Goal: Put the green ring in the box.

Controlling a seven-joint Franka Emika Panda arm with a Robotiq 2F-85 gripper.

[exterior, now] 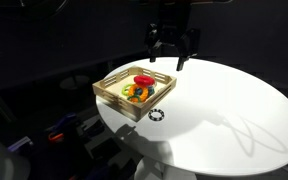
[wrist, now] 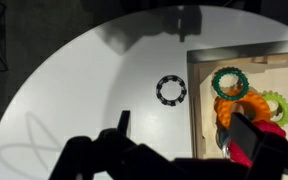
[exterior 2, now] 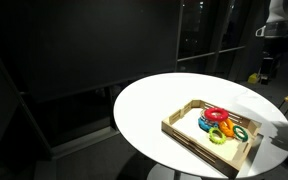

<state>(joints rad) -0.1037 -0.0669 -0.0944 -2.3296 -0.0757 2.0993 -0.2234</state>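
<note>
The green ring (wrist: 228, 82) lies inside the box (wrist: 194, 105), a shallow light-wood tray, next to an orange-yellow ring (wrist: 242, 106), a light green toothed ring (wrist: 275, 103) and a red piece (wrist: 256, 143). The box shows in both exterior views (exterior: 114, 100) (exterior 2: 196, 139). My gripper (wrist: 184, 128) is open and empty. It hangs well above the table, over the box's edge and the black toothed ring. It shows in both exterior views (exterior: 171, 55) (exterior 2: 268, 68), high above the table behind the box.
A black toothed gear-like ring (wrist: 171, 90) lies on the round white table (wrist: 74, 90) just outside the box, also seen in an exterior view (exterior: 156, 114). The surroundings beyond the table edge are dark.
</note>
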